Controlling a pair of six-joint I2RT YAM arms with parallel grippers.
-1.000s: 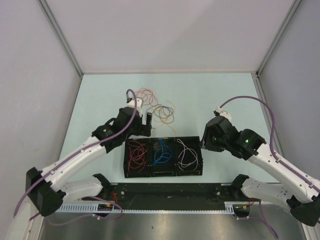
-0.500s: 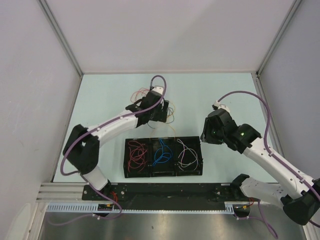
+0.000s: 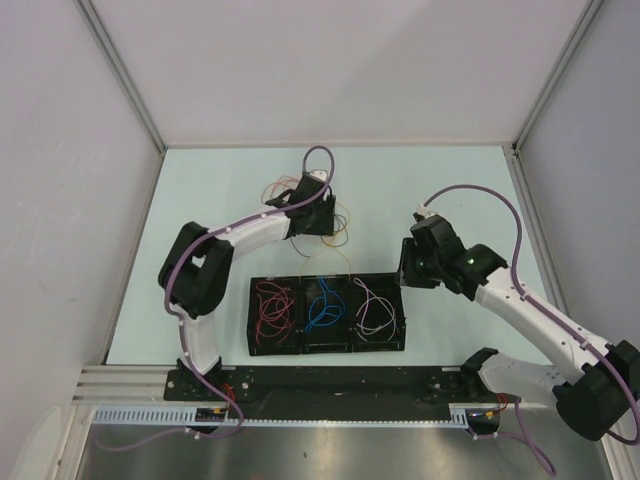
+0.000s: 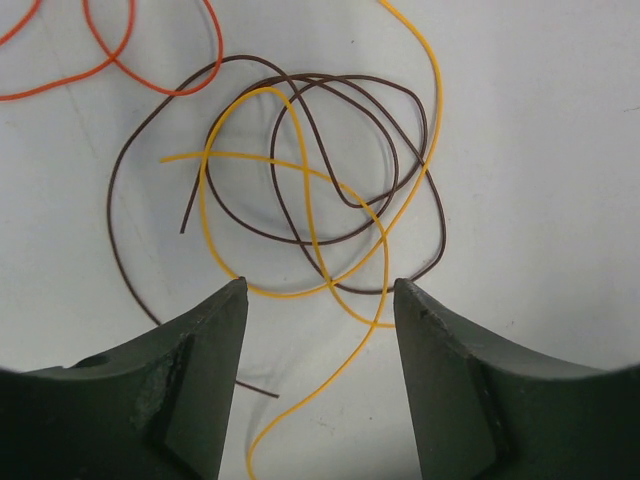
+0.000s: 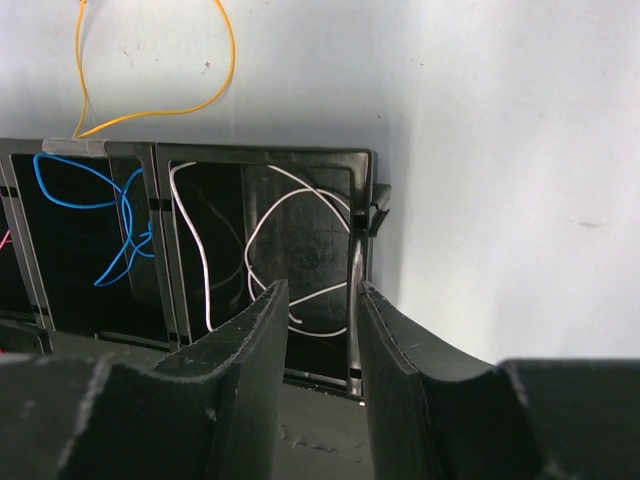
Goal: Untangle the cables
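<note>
Lying loose on the bench (image 3: 450,180), the tangled cables (image 3: 340,224) sat just beyond a black tray (image 3: 326,349), partly hidden in the overhead view by the left gripper (image 3: 318,215) poised over them; the left wrist view showed a brown cable (image 4: 300,160) in several loops crossed by a yellow cable (image 4: 330,250), the two overlapping at many places, with an orange cable (image 4: 150,60) curving beside them at the upper left.

The left gripper's fingers (image 4: 190,360) stood wide apart with nothing between them, framing the lower bends of the brown and yellow loops; whether they touched the bench could not be told.

The tray had three compartments in a row; red cables (image 3: 272,308) lay in the left one, blue cables (image 3: 325,305) in the middle one and pale whitish cables (image 3: 375,308) in the right one; a further yellow strand (image 3: 335,262) arched from the tray's far rim toward the pile.

The right gripper (image 3: 408,275) hung at the tray's right end; its wrist view looked down into the compartment with the whitish loops, and its fingers (image 5: 250,370) were a narrow gap apart, holding nothing.
</note>
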